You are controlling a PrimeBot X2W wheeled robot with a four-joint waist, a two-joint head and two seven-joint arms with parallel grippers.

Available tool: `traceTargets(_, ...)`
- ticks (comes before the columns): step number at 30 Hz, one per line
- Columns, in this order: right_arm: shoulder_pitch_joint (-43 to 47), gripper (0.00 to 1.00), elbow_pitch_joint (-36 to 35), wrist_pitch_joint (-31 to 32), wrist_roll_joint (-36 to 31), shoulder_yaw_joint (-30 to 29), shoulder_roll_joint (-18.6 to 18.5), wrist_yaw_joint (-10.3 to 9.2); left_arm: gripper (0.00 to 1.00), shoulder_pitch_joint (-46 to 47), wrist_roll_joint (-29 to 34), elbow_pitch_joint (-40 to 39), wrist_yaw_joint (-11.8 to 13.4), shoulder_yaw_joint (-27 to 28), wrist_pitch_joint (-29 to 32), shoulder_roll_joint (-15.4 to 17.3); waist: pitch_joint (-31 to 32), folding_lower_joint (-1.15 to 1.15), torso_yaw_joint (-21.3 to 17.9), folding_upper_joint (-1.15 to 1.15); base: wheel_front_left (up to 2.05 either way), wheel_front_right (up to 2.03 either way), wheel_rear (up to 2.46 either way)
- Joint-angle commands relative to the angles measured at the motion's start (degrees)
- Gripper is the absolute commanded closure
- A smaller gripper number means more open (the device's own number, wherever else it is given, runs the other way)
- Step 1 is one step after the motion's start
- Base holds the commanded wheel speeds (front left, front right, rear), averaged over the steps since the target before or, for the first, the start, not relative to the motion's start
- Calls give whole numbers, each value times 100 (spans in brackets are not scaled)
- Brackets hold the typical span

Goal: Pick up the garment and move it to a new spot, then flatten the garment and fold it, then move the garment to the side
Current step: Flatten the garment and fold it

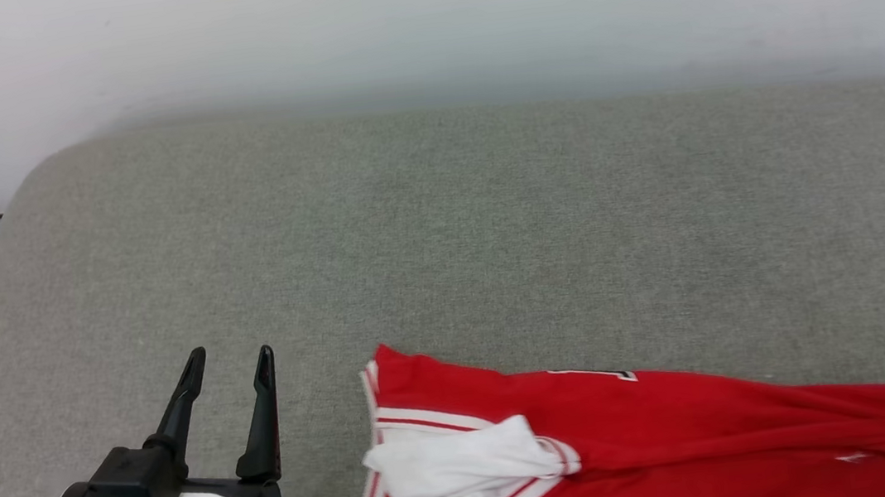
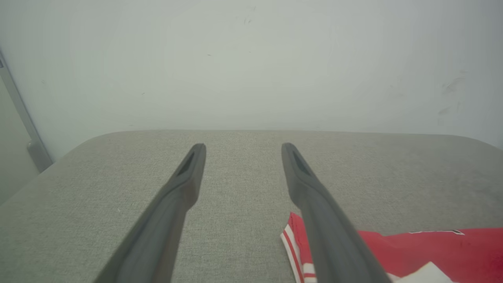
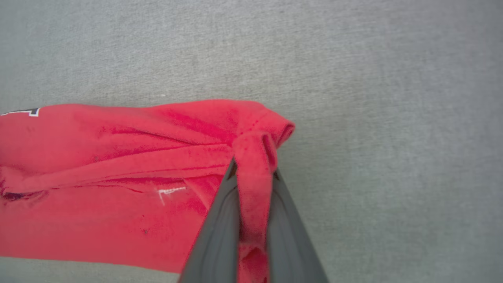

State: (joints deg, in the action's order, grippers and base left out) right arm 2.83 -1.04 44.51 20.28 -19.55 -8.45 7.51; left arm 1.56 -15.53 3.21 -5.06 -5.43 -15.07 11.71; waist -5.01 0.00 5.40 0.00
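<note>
- A grey fabric-covered surface (image 1: 489, 218) runs up to a pale wall (image 1: 416, 18). The red jersey (image 1: 679, 422) lies crumpled on its near side, right of centre, with a white sleeve (image 1: 459, 463) flopped on top.
- The right gripper (image 3: 254, 169) is pinched tight on a bunched fold at the jersey's right end.
- The left gripper (image 1: 230, 354) is spread wide and empty, near the striped edge.
- Carry the right end over to the left to fold it, leaving the rest of the jersey on the surface, since so narrow a pinch may slip.
</note>
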Motion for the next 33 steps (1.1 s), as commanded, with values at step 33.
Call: traceTargets(33,-769,100,845,709,5549,1940,560,-4,0,217,-179,118,-4,-221,34,-64,-12,0,524,0,0,0,0)
